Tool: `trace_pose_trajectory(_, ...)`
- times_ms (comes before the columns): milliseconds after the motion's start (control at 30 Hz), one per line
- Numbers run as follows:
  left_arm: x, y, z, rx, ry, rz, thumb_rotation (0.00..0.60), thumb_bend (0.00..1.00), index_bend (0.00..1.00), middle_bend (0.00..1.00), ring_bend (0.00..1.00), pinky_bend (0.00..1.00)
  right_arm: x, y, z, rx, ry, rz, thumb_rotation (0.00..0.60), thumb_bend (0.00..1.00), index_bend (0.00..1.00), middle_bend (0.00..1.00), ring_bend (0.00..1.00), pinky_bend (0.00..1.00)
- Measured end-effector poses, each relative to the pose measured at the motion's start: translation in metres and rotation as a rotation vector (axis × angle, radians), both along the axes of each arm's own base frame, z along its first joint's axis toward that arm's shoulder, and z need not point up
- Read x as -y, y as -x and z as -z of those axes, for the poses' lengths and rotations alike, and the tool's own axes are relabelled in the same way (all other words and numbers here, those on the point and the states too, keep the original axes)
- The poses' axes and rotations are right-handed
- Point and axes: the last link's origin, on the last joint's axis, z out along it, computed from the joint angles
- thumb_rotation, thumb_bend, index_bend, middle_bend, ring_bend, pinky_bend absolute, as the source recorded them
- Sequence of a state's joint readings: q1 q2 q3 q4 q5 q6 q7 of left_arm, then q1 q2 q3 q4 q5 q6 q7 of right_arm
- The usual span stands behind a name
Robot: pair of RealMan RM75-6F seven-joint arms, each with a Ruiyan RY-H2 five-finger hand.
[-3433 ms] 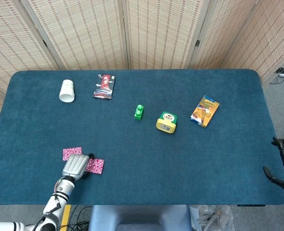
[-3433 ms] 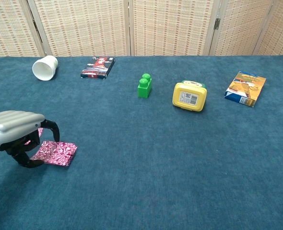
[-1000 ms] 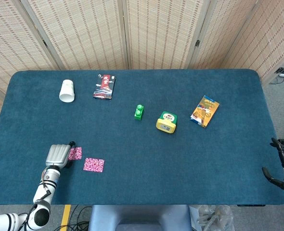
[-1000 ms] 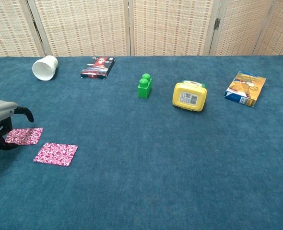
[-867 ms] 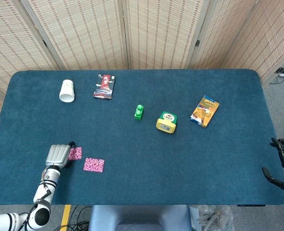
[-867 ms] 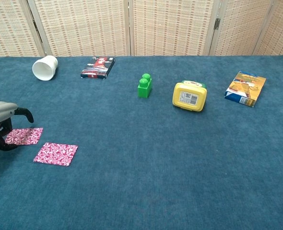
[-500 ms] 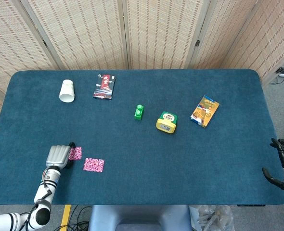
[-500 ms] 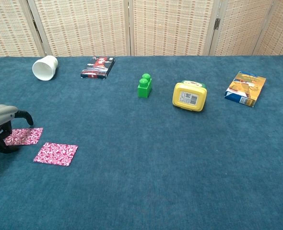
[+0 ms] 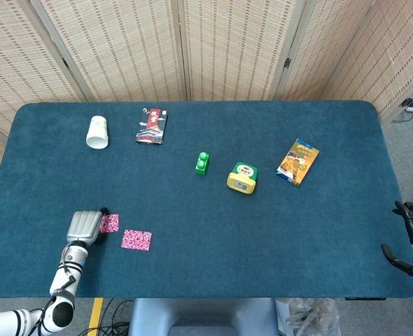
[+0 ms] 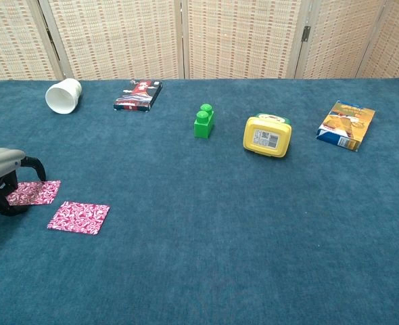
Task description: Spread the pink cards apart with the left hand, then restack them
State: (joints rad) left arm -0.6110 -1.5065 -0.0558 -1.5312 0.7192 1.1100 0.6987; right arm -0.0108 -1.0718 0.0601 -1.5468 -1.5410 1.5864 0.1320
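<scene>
Left hand: your left hand (image 9: pixel 85 226) (image 10: pixel 2 175) sat at the near left of the table (image 9: pixel 206 280), fingers curled down, fingertips (image 10: pixel 10 200) on or just at the left edge of the far card (image 10: pixel 33 192); from these views you could not tell whether it pinched the card or only pressed on it

Right hand: your right hand (image 9: pixel 411 241) hung off the table's right edge, holding nothing, fingers loosely apart, well away from the work

Change: over the last few seconds you had drawn the left hand from above both cards back to the left, and the far card stayed in place; in the last second the hand barely shifted

Cards: the two pink cards lay flat and apart, a strip of blue cloth between them; the far card sat under the hand's fingertips, the near card (image 9: pixel 136 239) (image 10: pixel 78 217) lay free to its right and nearer you

Meaning: the spread looked done, so the restack was what remained, and you had not begun it

Next: you would likely need to slide or lift one card onto the other; thin cards on cloth give little edge to catch, so a slip seemed the risk

Others: cup (image 9: pixel 97 132), green block (image 9: pixel 202 162), yellow box (image 9: pixel 242 178) and two packets (image 9: pixel 151 125) (image 9: pixel 297 162) stood well apart from the cards
</scene>
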Motion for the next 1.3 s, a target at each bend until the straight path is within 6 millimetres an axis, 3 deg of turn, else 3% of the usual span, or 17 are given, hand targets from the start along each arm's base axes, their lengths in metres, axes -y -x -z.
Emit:
trace_pose_trajectory(367, -0.002, 0.002, 0.002, 0.010, -0.003, 0.005, 0.600, 0.32, 0.40, 0.94, 0.89, 1.00, 0.000, -0.001, 0.000, -0.002, 0.000, 0.001, 0.600, 0.33, 0.05, 0.25, 0.12, 0.14)
trace_pose_trajectory(767, -0.006, -0.003, -0.008, 0.035, -0.016, 0.018, 0.600, 0.31, 0.40, 0.94, 0.89, 1.00, 0.001, -0.001, 0.000, -0.005, -0.002, 0.004, 0.600, 0.33, 0.05, 0.25, 0.12, 0.14)
trace_pose_trajectory(1067, -0.004, -0.012, -0.015, 0.061, -0.015, 0.042, 0.600, 0.32, 0.40, 0.94, 0.89, 1.00, 0.001, -0.001, 0.000, -0.005, 0.001, 0.003, 0.600, 0.33, 0.05, 0.26, 0.12, 0.14)
trace_pose_trajectory(1300, 0.007, -0.031, -0.017, 0.096, 0.015, 0.097, 0.600, 0.32, 0.39, 0.94, 0.89, 1.00, 0.001, -0.001, 0.000, -0.004, 0.001, 0.002, 0.600, 0.33, 0.05, 0.27, 0.12, 0.14)
